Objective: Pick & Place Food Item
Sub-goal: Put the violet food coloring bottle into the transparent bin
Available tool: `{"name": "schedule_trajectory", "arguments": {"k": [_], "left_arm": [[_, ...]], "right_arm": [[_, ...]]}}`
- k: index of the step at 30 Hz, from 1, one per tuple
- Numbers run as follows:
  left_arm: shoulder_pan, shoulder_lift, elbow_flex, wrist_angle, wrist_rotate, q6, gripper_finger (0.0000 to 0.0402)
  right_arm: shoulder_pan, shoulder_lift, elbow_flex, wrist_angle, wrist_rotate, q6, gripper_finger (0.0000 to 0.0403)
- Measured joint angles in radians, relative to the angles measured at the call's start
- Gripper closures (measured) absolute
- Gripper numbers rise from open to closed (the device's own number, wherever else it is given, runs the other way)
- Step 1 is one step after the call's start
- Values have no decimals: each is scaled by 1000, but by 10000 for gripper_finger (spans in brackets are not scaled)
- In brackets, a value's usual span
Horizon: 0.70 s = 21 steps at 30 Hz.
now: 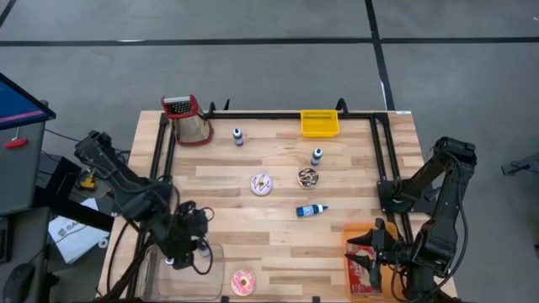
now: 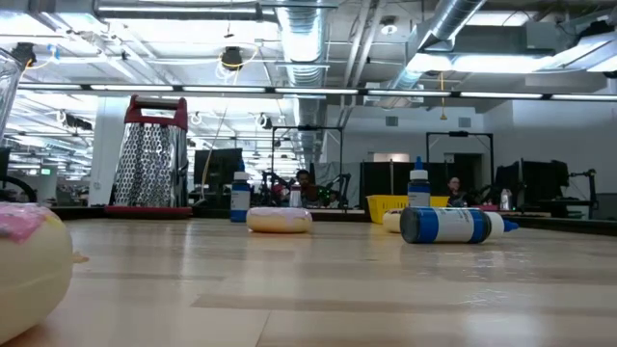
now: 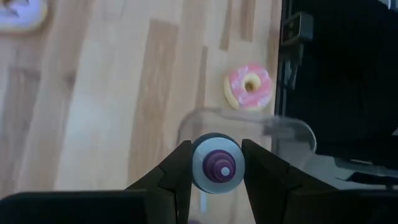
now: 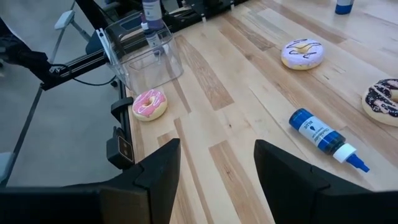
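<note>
left wrist view: left claw [image 3: 216,171] clamps a small bottle [image 3: 216,167] above clear bin [image 3: 292,134].

Pink donut [image 4: 150,104] beside clear container [image 4: 140,59] — blue bottle [image 4: 326,139] lying apart

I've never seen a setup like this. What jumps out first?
The left claw grips a small bottle over a clear box at the table's near left corner. A pink donut lies beside the box, and a red-topped grater stands at the far left.
</note>
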Motion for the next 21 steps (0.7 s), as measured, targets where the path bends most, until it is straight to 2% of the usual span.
{"name": "schedule_trajectory", "arguments": {"k": [10,21], "left_arm": [[-120,38,0,-65,-96,-175,294],[-241,151,0,-101,-122,-384,294]], "right_arm": [[-3,0,0,1,0,-1,205],[5,0,0,10,4,-3,205]]}}
